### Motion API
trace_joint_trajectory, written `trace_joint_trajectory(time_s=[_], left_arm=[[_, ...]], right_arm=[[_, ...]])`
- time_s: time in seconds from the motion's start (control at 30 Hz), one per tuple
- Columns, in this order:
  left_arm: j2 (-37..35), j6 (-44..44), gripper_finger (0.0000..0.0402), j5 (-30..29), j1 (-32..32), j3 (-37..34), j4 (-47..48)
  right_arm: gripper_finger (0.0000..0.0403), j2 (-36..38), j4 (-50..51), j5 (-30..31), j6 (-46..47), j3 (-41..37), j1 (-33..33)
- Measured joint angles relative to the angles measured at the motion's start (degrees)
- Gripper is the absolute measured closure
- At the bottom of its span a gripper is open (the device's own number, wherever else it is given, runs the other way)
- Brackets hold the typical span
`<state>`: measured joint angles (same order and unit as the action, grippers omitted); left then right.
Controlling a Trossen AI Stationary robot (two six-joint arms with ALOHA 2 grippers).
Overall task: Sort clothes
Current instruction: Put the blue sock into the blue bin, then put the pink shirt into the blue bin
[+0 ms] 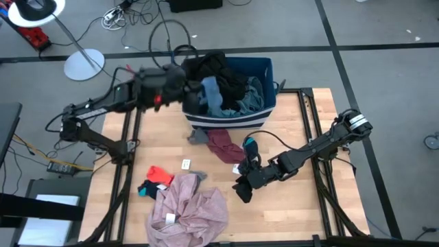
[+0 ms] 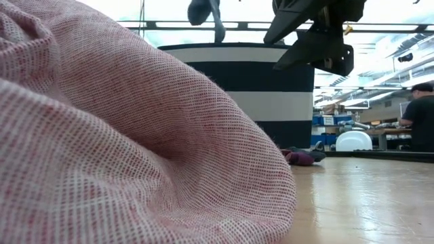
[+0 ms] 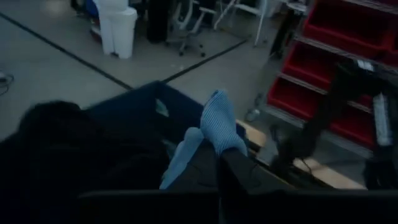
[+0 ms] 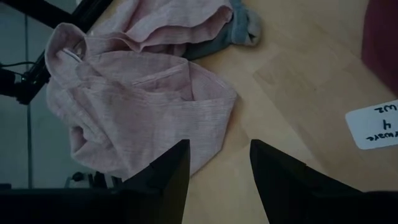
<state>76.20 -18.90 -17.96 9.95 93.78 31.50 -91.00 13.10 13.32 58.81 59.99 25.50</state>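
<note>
A: What were the fingers of the left gripper (image 1: 195,92) doing?

B: They were clamped on a light blue knitted sock (image 3: 214,127), which hung down from them. In the high view the gripper was at about 11 o'clock from the table's middle, over the left edge of the dark blue plastic bin with the white stripe (image 1: 264,68). I judge that it held the sock high so the sock came free of the other clothes piled in the bin.

A: And the right gripper (image 1: 241,189)?

B: Its two dark fingers (image 4: 168,174) were apart, with bare wood between them, and held nothing. It was low over the wooden table (image 1: 295,206), at about 5 o'clock from the middle. The wrist view looked toward the large pink woven garment (image 1: 191,209), which lay crumpled at about 7 o'clock, near the front edge.

A: What else lay on the table?

B: A maroon cloth piece (image 1: 223,145) was just in front of the bin, partly touching its wall. A small red-orange piece (image 1: 159,175) and a dark piece (image 1: 145,189) lay together at 8 o'clock, beside the pink garment. A white paper label (image 4: 376,124) lay near the right gripper.

A: How far was the sorting?

B: I think not far, because the bin was full of black and teal fabric.
</note>
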Motion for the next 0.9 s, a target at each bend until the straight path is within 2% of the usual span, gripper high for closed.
trace_joint_trajectory(time_s=[0.13, 0.27, 0.5, 0.6, 0.77, 0.83, 0.9], left_arm=[[2.2, 0.3, 0.0399, 4.8, 5.0, 0.0, -2.4], [4.0, 0.3, 0.0376, 9.9, 6.9, 0.0, -3.5], [5.3, 1.0, 0.0298, 11.7, 7.3, -0.3, -2.6], [5.1, 1.0, 0.0272, 10.4, 7.3, -0.2, -1.5], [5.0, -0.4, 0.0260, 10.9, 7.3, -0.2, 2.6], [5.0, -1.4, 0.0260, 12.8, 7.3, -0.2, 4.5], [4.7, -2.2, 0.0260, 17.2, 7.4, -0.2, 6.1]], right_arm=[[0.0234, 0.0, 0.2, 0.0, 0.0, 0.0, 0.0], [0.0234, 0.0, 0.6, 0.0, -0.1, 0.0, 0.0], [0.0234, 0.0, 1.2, 0.0, -0.1, 0.0, 0.0], [0.0234, 0.0, 1.3, 0.0, -0.3, 0.0, 0.0], [0.0234, 0.0, 1.2, 0.0, -0.6, 0.0, -0.2], [0.0234, 0.0, 1.3, 0.0, -0.6, 0.0, -0.2], [0.0234, 0.0, 1.3, 0.0, -0.6, 0.0, -0.2]])
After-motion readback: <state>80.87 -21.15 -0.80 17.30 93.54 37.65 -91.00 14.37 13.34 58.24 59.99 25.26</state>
